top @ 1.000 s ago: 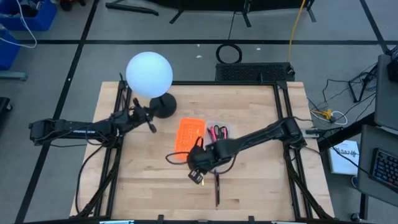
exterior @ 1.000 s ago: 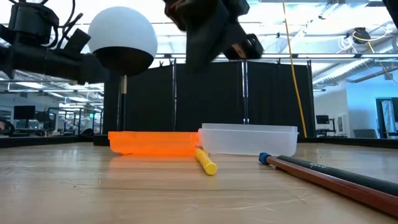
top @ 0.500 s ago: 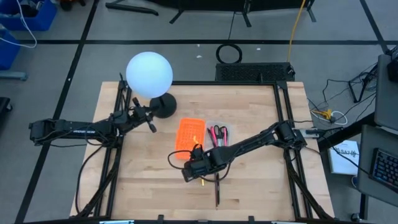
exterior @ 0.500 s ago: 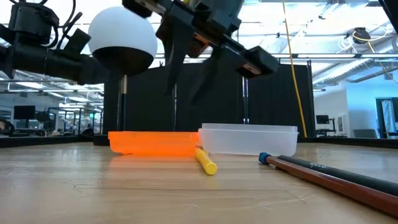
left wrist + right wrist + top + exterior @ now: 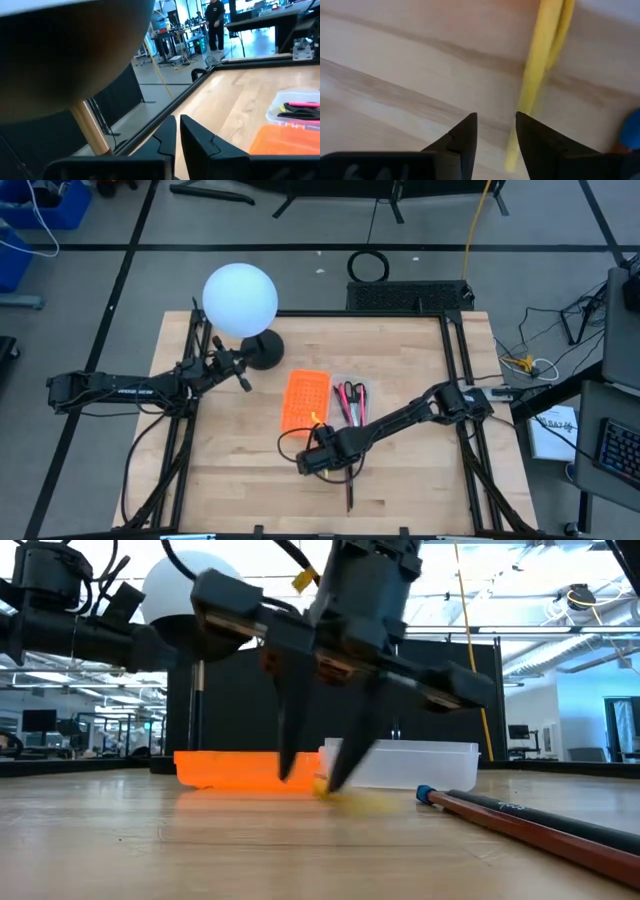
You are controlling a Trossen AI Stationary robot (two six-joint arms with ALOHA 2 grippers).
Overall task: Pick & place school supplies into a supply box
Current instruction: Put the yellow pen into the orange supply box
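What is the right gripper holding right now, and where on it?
Nothing yet: the right gripper is open, fingertips down at the yellow pen, not closed on it.

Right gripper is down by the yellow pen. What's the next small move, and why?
Probably shift the right gripper sideways until its open fingers straddle the yellow pen, then close. In the wrist view the pen lies against one finger, not between them.

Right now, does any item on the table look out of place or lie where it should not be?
Yes. A yellow pen and a dark pencil lie loose on the wood, outside the clear supply box, which already holds scissors and pens. The right pincer, open, is down at the yellow pen.
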